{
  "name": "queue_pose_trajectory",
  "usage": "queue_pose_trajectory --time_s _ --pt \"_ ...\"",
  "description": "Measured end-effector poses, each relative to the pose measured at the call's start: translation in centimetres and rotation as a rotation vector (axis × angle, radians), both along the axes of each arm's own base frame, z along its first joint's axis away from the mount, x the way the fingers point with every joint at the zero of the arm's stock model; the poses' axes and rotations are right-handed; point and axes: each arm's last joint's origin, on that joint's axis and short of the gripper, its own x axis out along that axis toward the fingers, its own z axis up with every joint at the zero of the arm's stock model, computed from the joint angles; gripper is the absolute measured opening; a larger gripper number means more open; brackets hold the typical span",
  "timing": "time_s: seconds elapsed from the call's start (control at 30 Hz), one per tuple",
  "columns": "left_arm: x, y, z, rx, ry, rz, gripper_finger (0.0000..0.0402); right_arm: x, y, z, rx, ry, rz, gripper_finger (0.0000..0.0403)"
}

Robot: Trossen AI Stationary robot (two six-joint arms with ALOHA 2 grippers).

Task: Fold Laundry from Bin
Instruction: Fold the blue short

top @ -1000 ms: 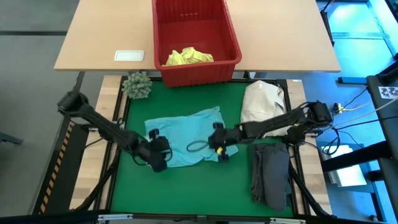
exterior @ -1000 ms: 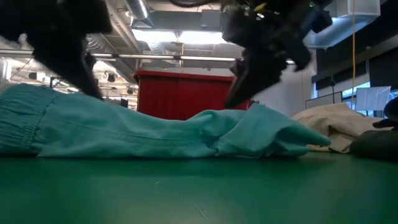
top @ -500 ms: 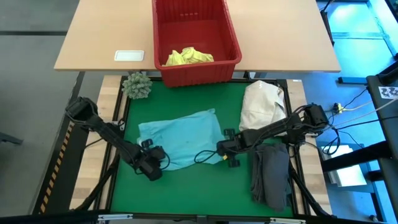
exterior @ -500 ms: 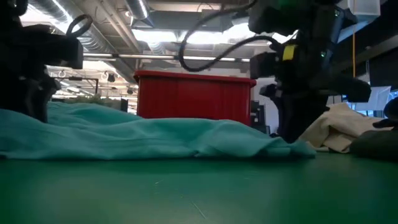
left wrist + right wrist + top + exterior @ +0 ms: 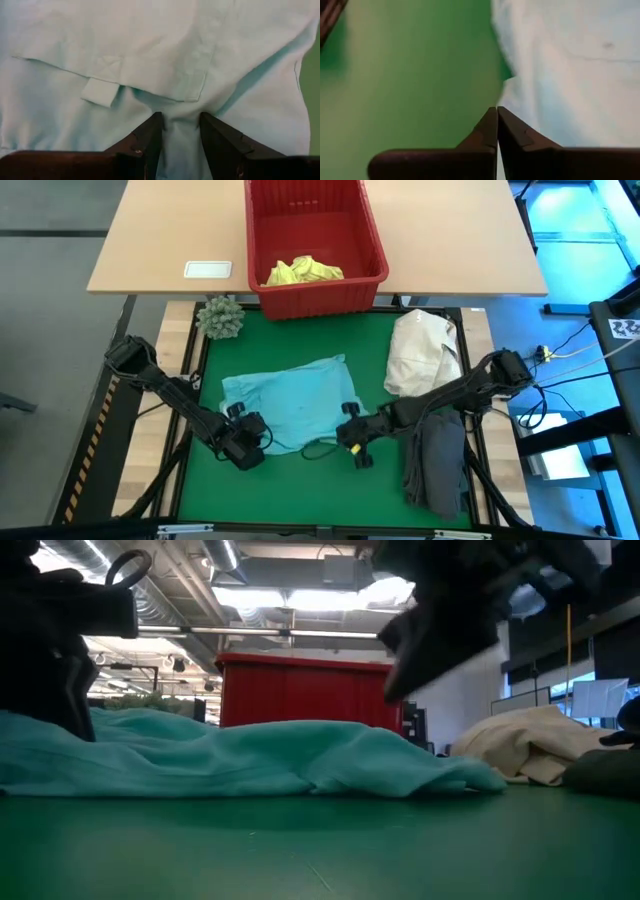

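Observation:
A light turquoise garment lies spread on the green mat, its underside on the mat; it also shows in the low view. My left gripper is at the garment's near left edge, part open on the cloth. My right gripper is shut and holds nothing, just off the garment's near right edge, raised above the mat in the low view. The red bin stands on the far table with a yellow garment in it. A dark grey garment lies at the right. My left gripper's two fingers stand apart at the turquoise garment's near left edge, coming in low from the near left. Creases run from the cloth toward the gap. One layer or several, I cannot tell. The garment lies on the mat.
A cream-white cloth bundle lies at the mat's far right, next to the dark grey garment. A green spiky ball sits at the far left corner. A white card lies on the wooden table. Bare green mat shows along the near edge.
My left gripper has gone toward the near left corner, and the turquoise garment's left part has been drawn out leftward and flatter. My right gripper has left the garment's right part, gone right off its edge, then come back left and nearer, rising.

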Motion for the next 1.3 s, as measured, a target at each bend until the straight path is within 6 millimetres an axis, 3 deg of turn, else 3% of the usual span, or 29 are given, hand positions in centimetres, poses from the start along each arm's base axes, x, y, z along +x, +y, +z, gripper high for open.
queue_pose_trajectory --time_s 0.13,0.3,0.43,0.53,0.77,1.07,1.3 --pt "0.1 0.0 0.0 0.012 -0.021 0.006 0.0129 0.2 0.7 -2.1 -0.05 0.051 -0.019 0.0002" --pt "0.1 0.0 0.1 0.02 -0.029 0.007 0.0129 0.1 0.1 -4.7 -0.164 0.15 -0.124 0.0002" --pt "0.1 0.0 0.1 0.022 -0.032 0.008 0.0129 -1.0 -1.0 -4.6 -0.303 0.214 -0.242 0.0002" --pt "0.1 0.0 0.1 0.025 -0.029 0.008 0.0129 -1.8 -1.3 -3.0 -0.304 0.22 -0.261 0.0002" --pt "0.1 0.1 0.1 0.03 -0.028 0.008 0.0129 -3.3 0.4 -1.2 -0.27 0.22 -0.18 0.0002" --pt "0.1 0.1 0.1 0.032 -0.027 0.008 0.0129 -5.3 0.5 -4.3 -0.279 0.261 -0.183 0.0003" --pt "0.1 0.1 0.1 0.037 -0.032 0.009 0.0129 -5.1 -2.0 -5.6 -0.282 0.232 -0.276 0.0003"
